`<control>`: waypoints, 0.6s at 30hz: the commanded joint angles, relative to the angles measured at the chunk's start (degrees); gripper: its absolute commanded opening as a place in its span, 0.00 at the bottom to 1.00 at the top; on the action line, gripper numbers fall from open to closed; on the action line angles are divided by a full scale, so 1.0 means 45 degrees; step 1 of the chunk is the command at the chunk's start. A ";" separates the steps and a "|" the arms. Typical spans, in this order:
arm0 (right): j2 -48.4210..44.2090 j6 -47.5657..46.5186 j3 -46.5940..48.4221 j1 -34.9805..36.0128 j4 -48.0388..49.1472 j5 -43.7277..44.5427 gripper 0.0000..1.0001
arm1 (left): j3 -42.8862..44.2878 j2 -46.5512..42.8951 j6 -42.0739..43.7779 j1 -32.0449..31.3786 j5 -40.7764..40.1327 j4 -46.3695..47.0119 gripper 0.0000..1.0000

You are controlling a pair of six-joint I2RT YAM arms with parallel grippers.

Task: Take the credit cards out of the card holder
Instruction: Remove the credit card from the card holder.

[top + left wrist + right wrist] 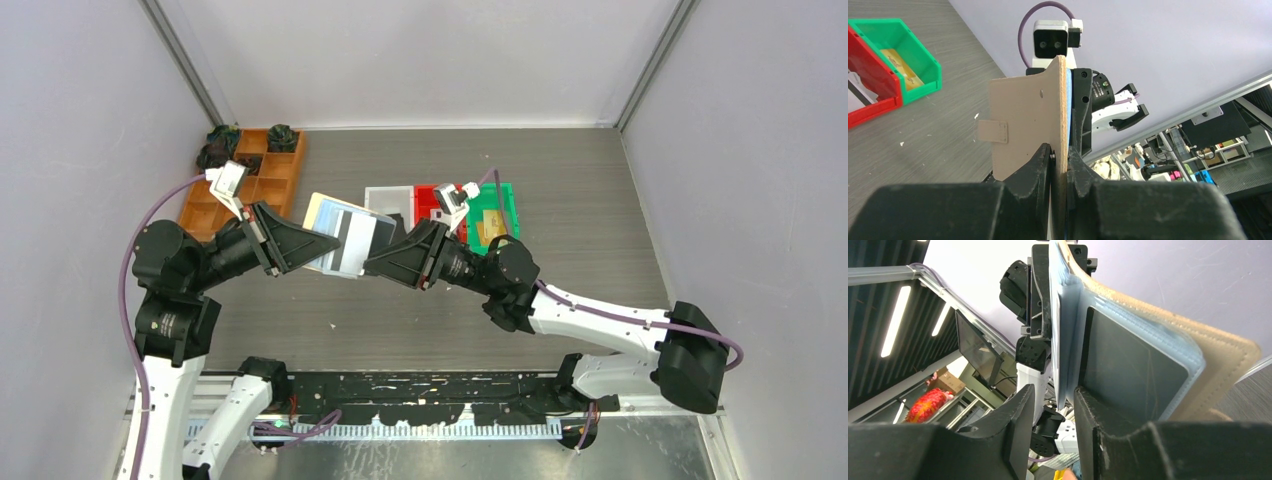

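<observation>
So the card holder [340, 238] is up off the table [600, 200], roughly 9 o'clock from centre in the top view. Left gripper [1059, 152] is clamped tight on its tan cover from 9 o'clock. Right gripper [1055, 395], at 3 o'clock, has fingers slightly apart, straddling a blue-grey pocket leaf [1060, 340]. A black card [1133, 375] sits in the next pocket.

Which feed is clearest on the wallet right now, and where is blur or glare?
Top external: evenly lit, sharp on the card holder. Left wrist: its tan outside crisp, the left gripper dark and soft up close. Right wrist: pockets show sheen, the tan edge is blurred, strip lights glare at left.
</observation>
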 commanded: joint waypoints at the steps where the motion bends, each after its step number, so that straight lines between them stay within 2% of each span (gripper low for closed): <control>1: -0.0343 -0.0326 0.0704 -0.0261 0.0156 -0.0060 0.39 | 0.0621 -0.0165 0.0054 0.0015 0.0315 0.0654 0.02; 8: 0.0092 0.0420 0.0945 -0.0728 0.1045 -0.0302 0.30 | 0.0599 -0.0120 -0.0002 0.0015 0.0468 0.0731 0.02; 18: 0.0497 0.0890 0.1102 -0.0757 0.1372 -0.0913 0.27 | 0.0516 -0.0145 0.0095 0.0006 0.0370 0.0679 0.03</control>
